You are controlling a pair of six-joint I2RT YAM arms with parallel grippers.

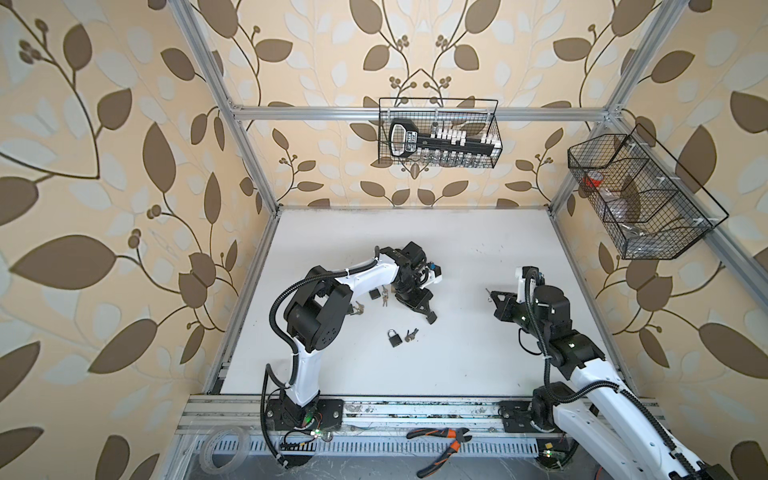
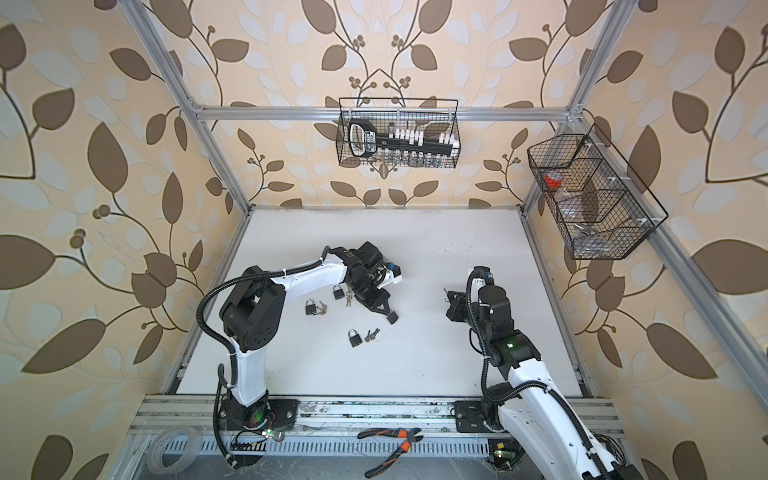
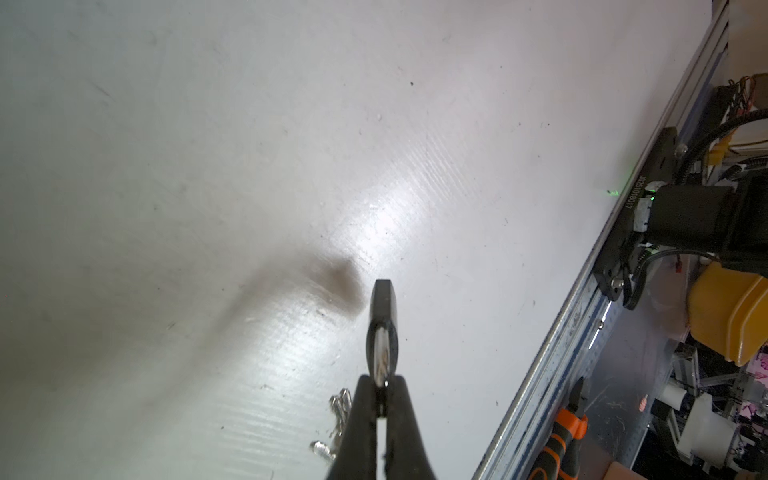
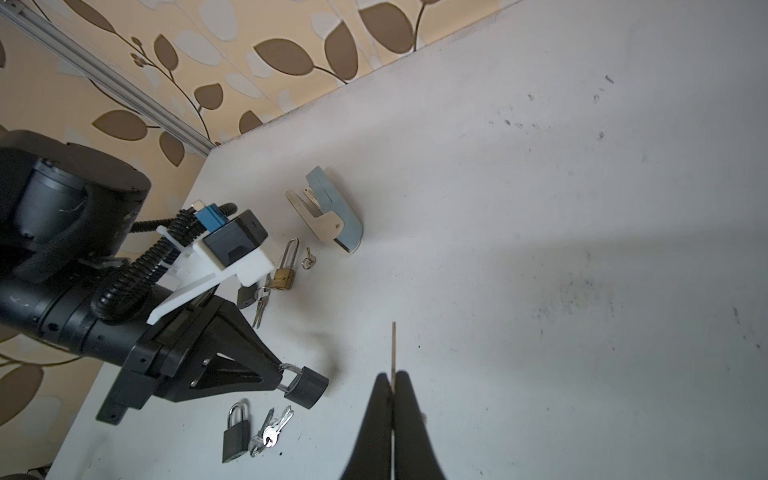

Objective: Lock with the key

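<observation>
White tabletop (image 1: 457, 249) holds padlocks (image 1: 394, 338); leaf wallpaper (image 1: 124, 166) around.

White table (image 1: 457, 257) — bearing black padlocks (image 1: 394, 337), key bunches (image 1: 411, 333), a brass padlock (image 4: 284, 278).

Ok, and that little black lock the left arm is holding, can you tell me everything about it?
The padlock is small, with a chunky black body and a shiny silver metal loop on top. The jaws of the left gripper are pinched shut on that loop, so the body sticks out past them, tilted, low over the white table, with a dark shadow beside it. Whether it touches the table or is clicked shut is hard to tell. Nothing else touches it.
</observation>
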